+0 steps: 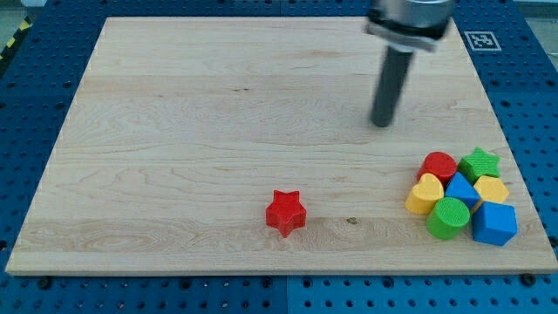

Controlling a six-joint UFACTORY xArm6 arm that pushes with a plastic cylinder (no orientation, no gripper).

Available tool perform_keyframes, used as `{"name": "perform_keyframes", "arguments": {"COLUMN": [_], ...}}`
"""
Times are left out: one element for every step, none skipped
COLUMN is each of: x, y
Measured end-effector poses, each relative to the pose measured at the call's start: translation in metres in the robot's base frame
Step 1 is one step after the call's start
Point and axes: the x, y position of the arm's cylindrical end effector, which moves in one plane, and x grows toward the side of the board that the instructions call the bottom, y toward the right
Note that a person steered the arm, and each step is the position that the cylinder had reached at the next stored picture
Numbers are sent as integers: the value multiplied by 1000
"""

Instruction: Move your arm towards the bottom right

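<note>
My tip (pixel 381 124) is moving just over the wooden board (pixel 174 131) in the upper right part of the view. It touches no block. A cluster of blocks lies at the view's lower right, below and right of the tip: a red cylinder (pixel 438 165), a green star (pixel 479 162), a yellow heart (pixel 425 194), a blue triangular block (pixel 462 188), a yellow block (pixel 492 188), a green cylinder (pixel 448 217) and a blue block (pixel 494 223). A red star (pixel 285 212) lies alone at the bottom centre, below and left of the tip.
The board sits on a blue perforated table (pixel 44 52). A black and white marker tag (pixel 481 40) lies beyond the board's top right corner. The arm's silver and black mount (pixel 410 19) hangs over the board's top edge.
</note>
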Motion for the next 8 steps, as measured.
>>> {"name": "perform_keyframes", "arguments": {"x": [26, 36, 37, 45, 78, 123, 141, 170], "y": [74, 99, 101, 107, 120, 145, 145, 132]}}
